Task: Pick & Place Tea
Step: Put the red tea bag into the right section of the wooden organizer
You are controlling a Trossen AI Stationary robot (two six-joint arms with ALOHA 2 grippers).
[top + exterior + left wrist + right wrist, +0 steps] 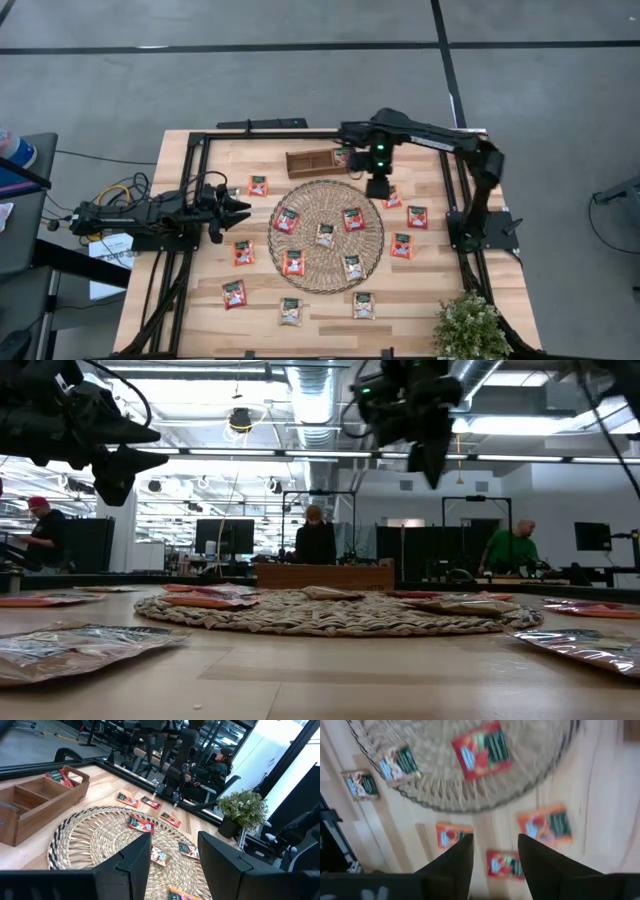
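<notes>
Down beside your right tool (378, 187), poised at the far right rim of the woven mat (300, 275), lie the nearest sachets: a red-orange sachet (392, 196) just to its right on the bare counter (330, 318), with another red one (417, 217) a little nearer the front and to the right. In the right wrist view the two dark fingers (457, 857) stand spread with nothing between them, and a red sachet (506, 864) shows through the gap while a second (451, 835) sits just beside one finger, so the pick looks to turn on a reach to the right before the drop down. Each sachet is close to square, so no long axis dictates your wrist angle; judge by the printed top edge if you want it squared up. Farther out, the mat carries five more sachets, red and beige mixed, and others ring it on the wood at the left and front. Beyond the right tool, at the back of the counter, the wooden tray (318, 162) already holds a sachet (343, 157) in its right-hand compartment. Well away on the left, your left tool (238, 209) hangs over the left side of the counter, fingers apart and empty, clearly the farther arm from these right-side sachets.
</notes>
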